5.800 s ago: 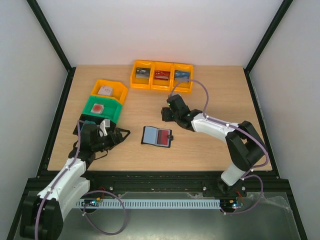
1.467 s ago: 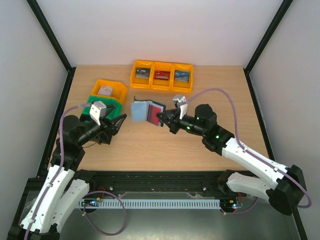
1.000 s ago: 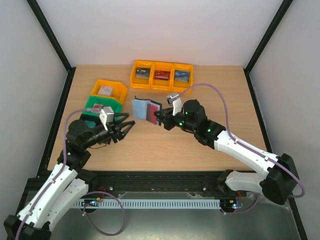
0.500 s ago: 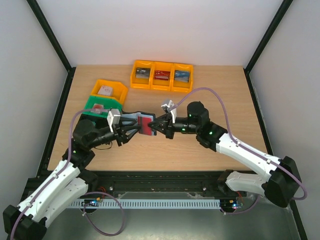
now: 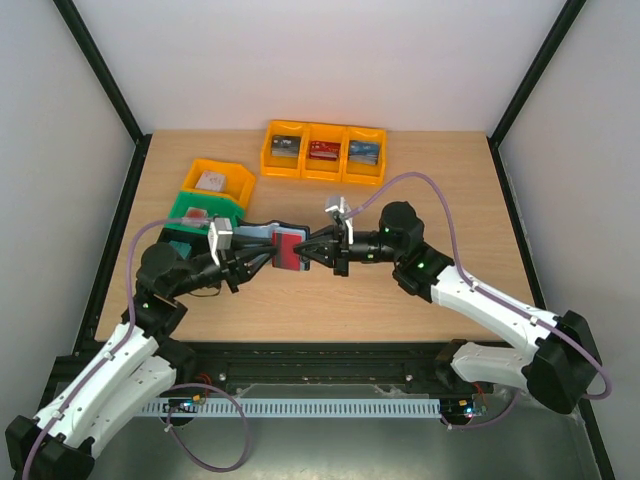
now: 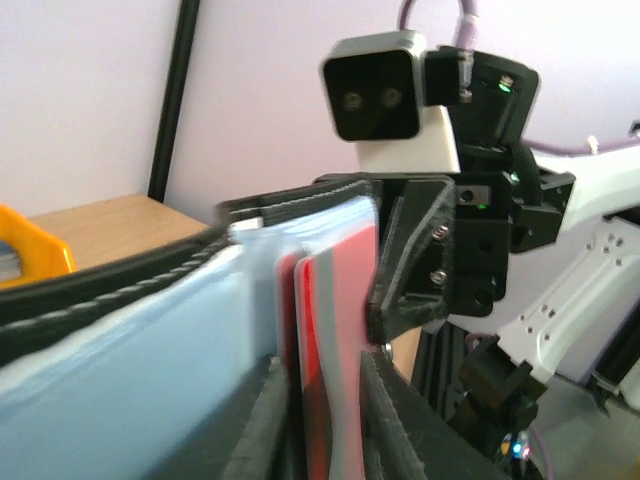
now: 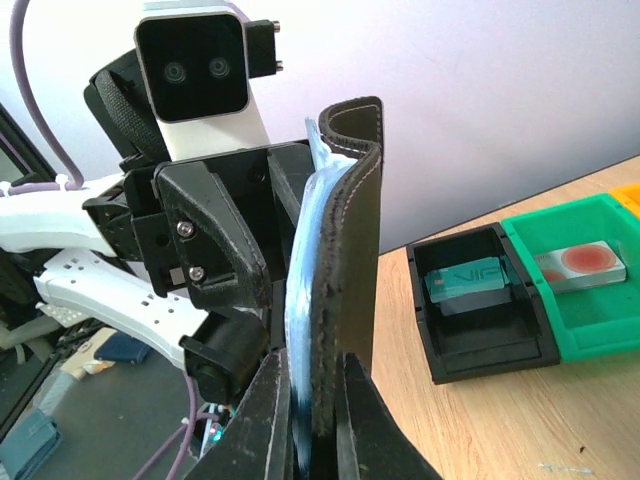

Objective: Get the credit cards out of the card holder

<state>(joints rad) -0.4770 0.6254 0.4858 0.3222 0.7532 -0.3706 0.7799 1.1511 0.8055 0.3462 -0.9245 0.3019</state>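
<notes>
**A:** Top view?
**B:** The card holder [image 5: 256,232] is up off the table [image 5: 420,180], open, between the two arms and just in front of the green bin [image 5: 205,214]. The right gripper [image 5: 309,254] is on its right edge. The left gripper [image 5: 264,259] meets it from the other side. A red card [image 5: 289,249] shows on the open face. A row of yellow bins [image 5: 305,173] sits at the back.

**A:** Left wrist?
**B:** The holder fills the frame, with pale blue pockets [image 6: 130,350] facing the camera. The red card [image 6: 322,330] stands in a pocket. The left fingers [image 6: 268,430] sit on either side of that card, close against it. I can't tell whether they actually pinch it. The right gripper's finger is on the holder's far edge, past the card.

**A:** Right wrist?
**B:** The right gripper is clamped tight on the holder's black cover [image 7: 348,230]. Its fingers [image 7: 262,420] press from both sides. The holder stands upright on edge, blue lining to the left. The left gripper's body is right behind it. On the table beyond is a black bin [image 7: 440,345] with a teal card [image 7: 467,281] lying flat inside. The green bin touches its right side and holds a white piece with a red spot [image 7: 580,265].

**A:** Holder touching the table?
**B:** No, it's in the air.
</notes>
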